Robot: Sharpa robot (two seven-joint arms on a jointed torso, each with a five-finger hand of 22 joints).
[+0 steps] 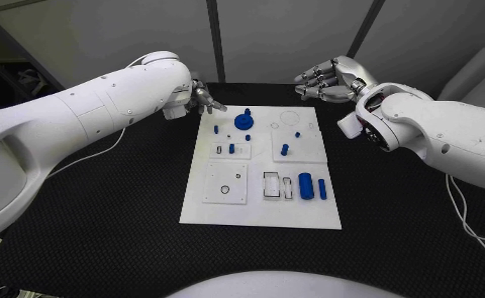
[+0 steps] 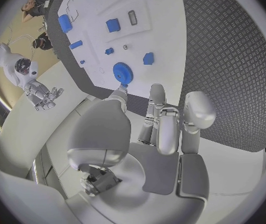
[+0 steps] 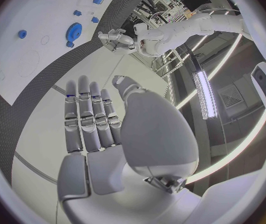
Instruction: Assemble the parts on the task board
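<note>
Task board (image 1: 261,214) white, sits on black table (image 1: 101,228) with a fine textured weave. Gear (image 1: 244,122) nearest the silver left hand (image 1: 205,98) is blue, as are the cylinders (image 1: 306,186) farther off. Right hand (image 1: 331,80) silver, arms white.

My right hand (image 3: 98,122) was open, fingers straight and together. Beyond it lay the white board (image 3: 21,45) with a blue gear (image 3: 75,31). My left hand (image 3: 113,39) hovered near.

Black textured table (image 1: 101,228); grey wall panels (image 1: 293,10) behind, split by dark vertical seams.
</note>
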